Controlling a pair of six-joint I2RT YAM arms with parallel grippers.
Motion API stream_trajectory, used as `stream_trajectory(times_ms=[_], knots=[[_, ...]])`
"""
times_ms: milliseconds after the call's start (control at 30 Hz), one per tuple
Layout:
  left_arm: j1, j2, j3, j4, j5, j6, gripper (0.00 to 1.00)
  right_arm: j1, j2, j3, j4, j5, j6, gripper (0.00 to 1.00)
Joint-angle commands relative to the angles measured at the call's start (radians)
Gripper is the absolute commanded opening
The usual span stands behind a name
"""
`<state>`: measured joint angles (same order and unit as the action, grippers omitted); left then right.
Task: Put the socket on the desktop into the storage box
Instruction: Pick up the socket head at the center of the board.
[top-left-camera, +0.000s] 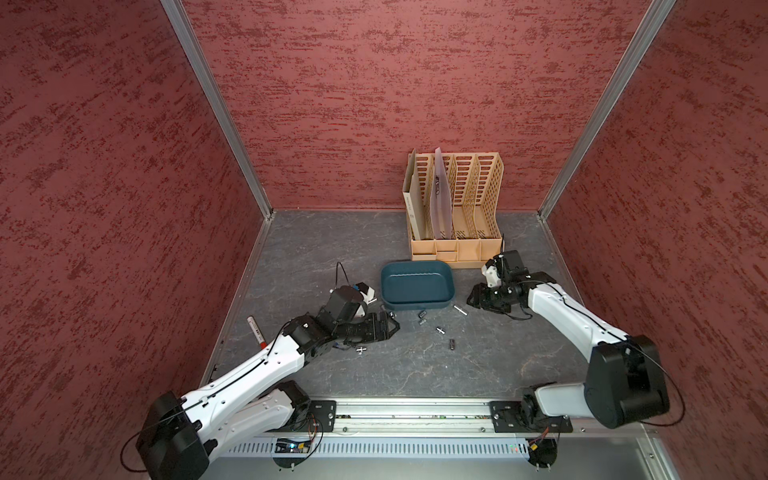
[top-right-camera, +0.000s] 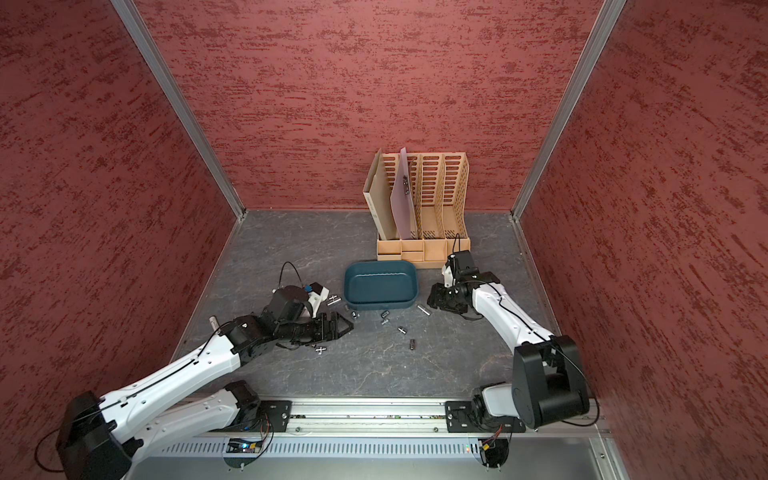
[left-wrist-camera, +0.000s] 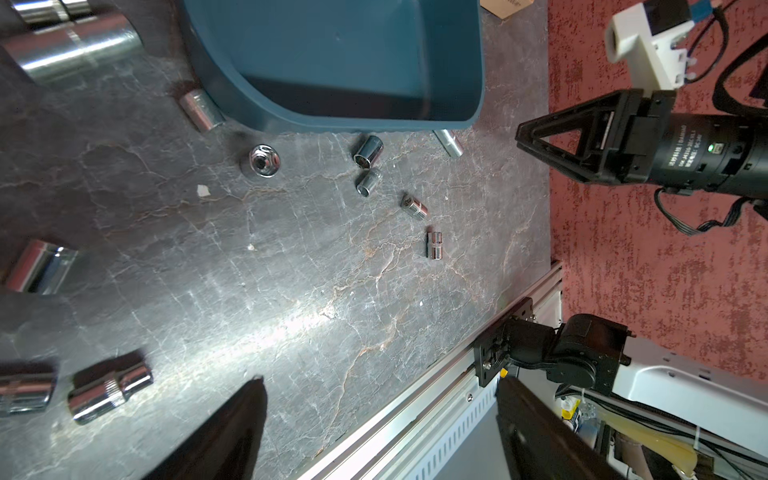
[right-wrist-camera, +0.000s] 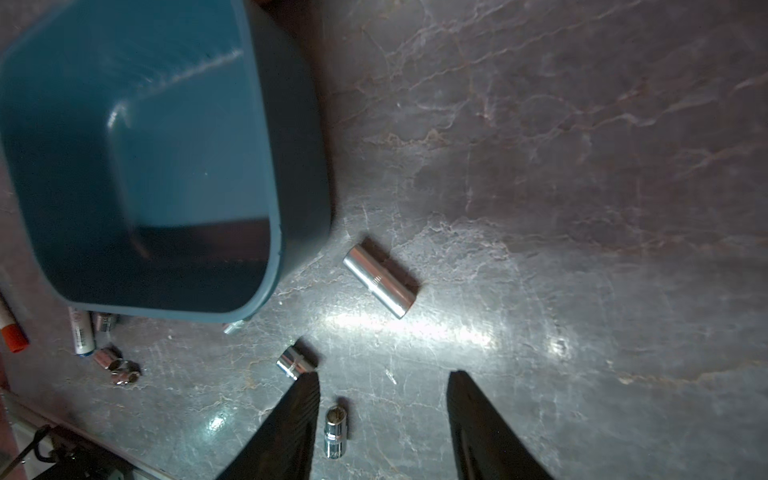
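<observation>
**Both grippers open, sockets on the desktop beside the box**

Your left gripper (left-wrist-camera: 379, 376) has its jaws spread wide with nothing between them. It hangs well above the desktop (top-left-camera: 316, 249), just off the near-left corner of the storage box (top-left-camera: 417, 306). In the left wrist view a stepped socket (left-wrist-camera: 110, 386) shows close to one of its fingers.

Your right gripper (right-wrist-camera: 383, 373) is parted less widely and grips nothing. In the right wrist view a small socket (right-wrist-camera: 336, 432) shows between its fingers, touching neither. Those fingers hang about a hand's width above the desktop. A long socket (right-wrist-camera: 380, 282) lies ahead of them, near the box's corner.

Every socket you can see lies on the desktop outside the box. Most are strewn along its near wall, and a tucked socket (left-wrist-camera: 202, 110) rests right against it.

The tan file rack (top-left-camera: 457, 199) stands just behind the box. A red-capped marker (top-left-camera: 257, 332) lies well off to the left.
</observation>
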<state>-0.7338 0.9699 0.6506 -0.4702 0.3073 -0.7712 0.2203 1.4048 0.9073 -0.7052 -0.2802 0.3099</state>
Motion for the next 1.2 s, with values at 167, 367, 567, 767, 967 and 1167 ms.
stream_trajectory(times_ms=[167,367,567,767,967,1167], knots=[[-0.038,0.016,-0.003,0.038,-0.064,-0.02,0.88,0.086,0.136,0.079,0.005,0.12,-0.076,0.52],[-0.044,0.001,-0.017,0.03,-0.075,-0.036,0.88,0.111,0.206,0.105,0.012,0.155,-0.086,0.52],[-0.043,-0.011,-0.039,0.041,-0.077,-0.054,0.88,0.137,0.256,0.126,0.012,0.185,-0.09,0.45],[-0.044,-0.013,-0.043,0.045,-0.073,-0.057,0.88,0.16,0.285,0.137,0.016,0.207,-0.091,0.41],[-0.044,-0.016,-0.044,0.047,-0.073,-0.06,0.88,0.166,0.309,0.145,0.015,0.224,-0.082,0.3],[-0.045,-0.017,-0.046,0.05,-0.074,-0.063,0.88,0.166,0.322,0.144,0.01,0.237,-0.076,0.29]])
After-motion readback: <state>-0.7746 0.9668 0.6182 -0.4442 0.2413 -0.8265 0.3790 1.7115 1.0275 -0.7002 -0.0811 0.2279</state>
